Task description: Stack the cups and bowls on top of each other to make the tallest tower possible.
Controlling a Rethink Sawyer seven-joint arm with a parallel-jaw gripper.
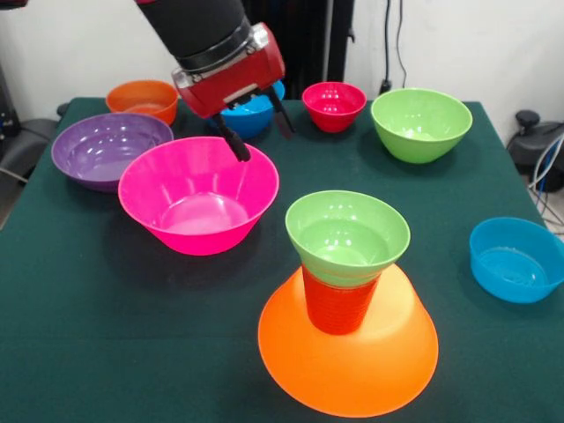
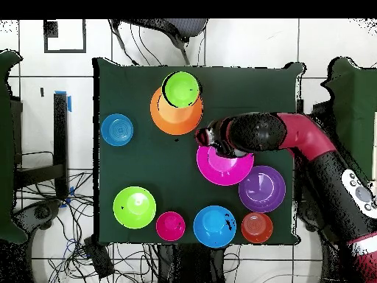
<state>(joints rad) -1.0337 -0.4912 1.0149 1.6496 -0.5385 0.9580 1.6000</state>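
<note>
The tower stands near the front: a large orange bowl (image 1: pixel 352 361) (image 2: pixel 171 118) lies rim down. An orange-red ribbed cup (image 1: pixel 339 304) stands on it. A small green bowl (image 1: pixel 348 233) (image 2: pixel 181 88) sits upright on the cup. My gripper (image 1: pixel 262 132) (image 2: pixel 206 137) hangs open high above the near right rim of the large pink bowl (image 1: pixel 198 198) (image 2: pixel 224 168), with nothing between its fingers. Both fingertips are well above that rim. Behind the gripper, a blue bowl (image 1: pixel 251 116) (image 2: pixel 214 226) is partly hidden.
Around the table stand a purple bowl (image 1: pixel 106 148) (image 2: pixel 262 189), a small orange bowl (image 1: pixel 143 99) (image 2: pixel 257 228), a small red bowl (image 1: pixel 334 106) (image 2: pixel 171 225), a mid green bowl (image 1: pixel 421 123) (image 2: pixel 135 207) and a small blue bowl (image 1: pixel 515 260) (image 2: pixel 117 129).
</note>
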